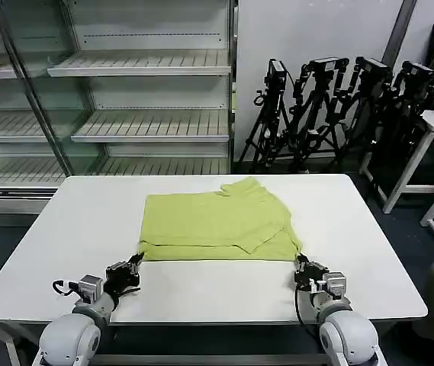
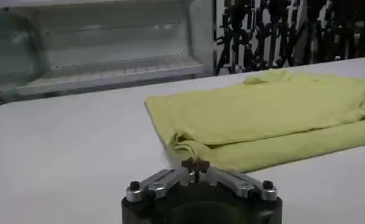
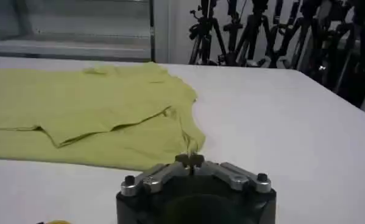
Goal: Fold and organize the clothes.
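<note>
The lime T-shirt [image 1: 218, 226] lies in the middle of the white table [image 1: 369, 252], already folded into a rough rectangle, with a sleeve flap doubled over on its right side and the collar bump at the far edge. No print shows, so the graphic side is presumably turned under or inward.

Both arms are down at the near hem, 1 on each corner. The left gripper [image 1: 136, 263] sits at the near left corner, and from the left wrist view its fingertips are pressed together right at the bunched corner of cloth [image 2: 185, 146]. It looks pinched onto the fabric, though the tips meet so close to the edge that I can't be sure how much cloth is caught. The right gripper [image 1: 302, 263] mirrors it at the near right corner, fingers closed, tips meeting at the pointed corner of the hem [image 3: 193, 143].

Why this setup? Holding both near corners at once keeps the hem taut and level, so the shirt can be dragged flat toward the near table edge. My read is that the next move takes the whole shirt toward the near side of the table, without folding it. The risk: thin corner pinches slipping loose, or the layers sliding apart.

Behind the table stand empty shelves [image 1: 140, 122] and a row of tripods [image 1: 331, 114].
</note>
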### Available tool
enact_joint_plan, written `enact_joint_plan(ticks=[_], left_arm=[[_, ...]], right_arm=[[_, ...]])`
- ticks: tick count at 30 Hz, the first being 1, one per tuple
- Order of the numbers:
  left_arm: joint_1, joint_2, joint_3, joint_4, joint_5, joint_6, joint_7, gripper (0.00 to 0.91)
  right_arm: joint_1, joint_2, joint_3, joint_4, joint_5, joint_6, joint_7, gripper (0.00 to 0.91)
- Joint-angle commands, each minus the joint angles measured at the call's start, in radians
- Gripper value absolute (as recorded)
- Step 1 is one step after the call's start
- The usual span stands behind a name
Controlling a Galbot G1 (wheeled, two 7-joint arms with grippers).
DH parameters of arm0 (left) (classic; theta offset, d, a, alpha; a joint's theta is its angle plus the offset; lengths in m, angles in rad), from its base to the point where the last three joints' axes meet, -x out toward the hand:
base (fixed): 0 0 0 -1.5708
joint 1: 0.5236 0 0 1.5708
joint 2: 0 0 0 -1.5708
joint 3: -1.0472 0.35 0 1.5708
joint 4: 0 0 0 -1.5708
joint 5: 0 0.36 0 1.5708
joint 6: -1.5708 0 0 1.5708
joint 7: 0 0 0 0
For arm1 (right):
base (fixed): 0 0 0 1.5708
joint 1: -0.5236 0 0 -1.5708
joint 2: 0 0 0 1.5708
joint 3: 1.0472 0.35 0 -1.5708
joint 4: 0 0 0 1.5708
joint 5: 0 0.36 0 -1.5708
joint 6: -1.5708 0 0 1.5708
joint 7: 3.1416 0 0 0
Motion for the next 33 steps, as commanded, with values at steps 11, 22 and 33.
enact_joint_plan(ticks=[11, 22, 33], left_arm=[[0.170, -0.015, -0.043, -0.120, 0.000, -0.038, 0.009, 0.010], [0.299, -0.025, -0.085, -0.159, 0.018, -0.066, 0.029, 0.020], [0.346, -0.034, -0.093, -0.188, 0.017, -0.064, 0.023, 0.010]], right_arm=[[-0.311, 0.015, 0.026, 0.248, -0.104, 0.080, -0.007, 0.000], [-0.469, 0.033, 0.039, 0.372, -0.195, 0.125, -0.008, 0.000], [-0.503, 0.032, 0.063, 0.365, -0.223, 0.142, -0.017, 0.000]])
